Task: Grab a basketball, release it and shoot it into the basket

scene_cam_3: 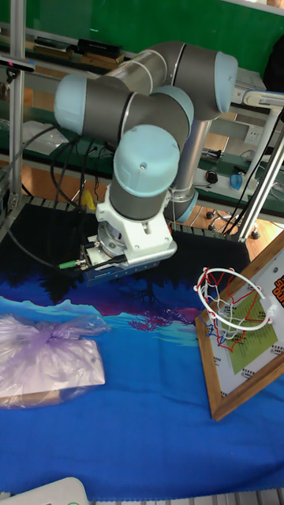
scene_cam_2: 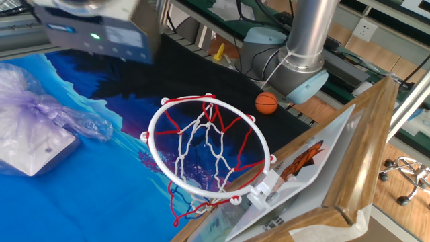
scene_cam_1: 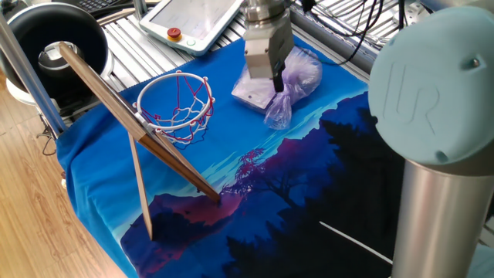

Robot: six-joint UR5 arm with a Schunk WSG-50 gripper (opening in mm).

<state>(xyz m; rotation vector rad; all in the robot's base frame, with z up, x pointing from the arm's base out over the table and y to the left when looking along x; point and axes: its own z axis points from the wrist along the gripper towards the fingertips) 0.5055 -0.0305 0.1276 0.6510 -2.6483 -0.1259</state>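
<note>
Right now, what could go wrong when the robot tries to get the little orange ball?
The basketball sits on the dark cloth close to the robot's base, so a nudge might roll it off toward the floor. The gripper hangs over the dark cloth beside the lilac plastic bag, far from the ball, and could snag the bag if it dips. The basket stands off to one side, but a low sweep might clip its rim.
</note>
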